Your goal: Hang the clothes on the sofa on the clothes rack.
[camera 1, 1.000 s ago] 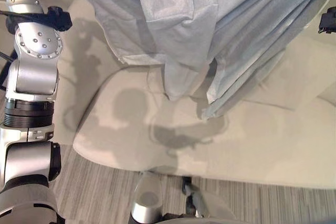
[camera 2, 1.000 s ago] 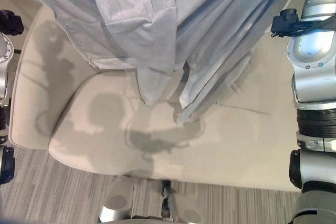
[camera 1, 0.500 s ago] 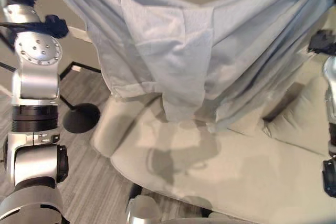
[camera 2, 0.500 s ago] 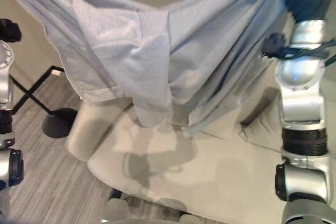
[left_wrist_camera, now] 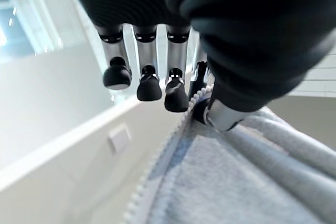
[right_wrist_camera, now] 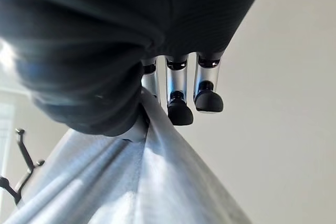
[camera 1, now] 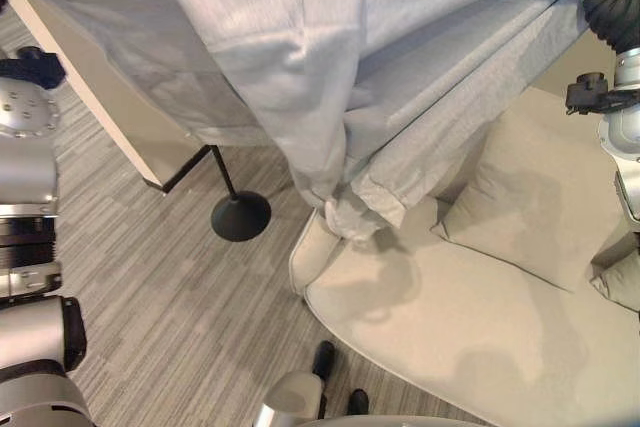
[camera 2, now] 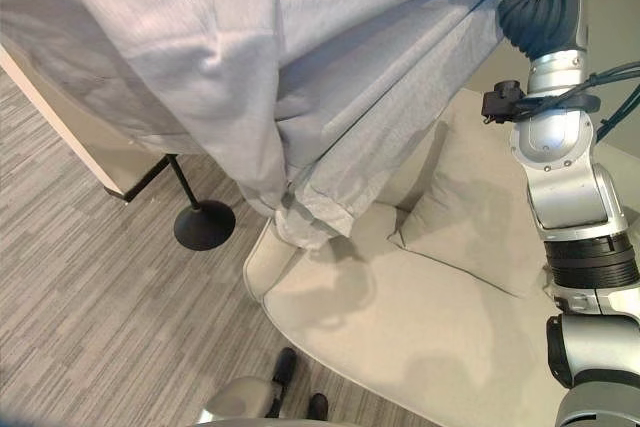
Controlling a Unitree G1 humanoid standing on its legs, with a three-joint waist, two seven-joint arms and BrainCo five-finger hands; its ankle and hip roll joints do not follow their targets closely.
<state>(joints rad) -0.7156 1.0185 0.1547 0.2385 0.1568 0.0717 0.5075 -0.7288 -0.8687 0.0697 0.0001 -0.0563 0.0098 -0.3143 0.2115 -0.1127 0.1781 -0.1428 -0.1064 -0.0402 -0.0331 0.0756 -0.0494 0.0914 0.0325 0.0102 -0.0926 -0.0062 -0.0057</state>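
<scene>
Pale grey zip-up garment (camera 1: pixel 330 77) is lifted off the beige sofa (camera 2: pixel 440 327), stretched wide and high between both hands, only its lowest cuff hanging just above the seat edge. Left hand (left_wrist_camera: pixel 157 72) pinches the zipper edge between thumb and curled fingers; right hand (right_wrist_camera: pixel 173 93) likewise clamps a bunched fold. Pickup looks done, hanging is not: black rack base (camera 1: pixel 240 215) stands on the floor left of the sofa, a rack hook (right_wrist_camera: pixel 18 156) near the cloth.
</scene>
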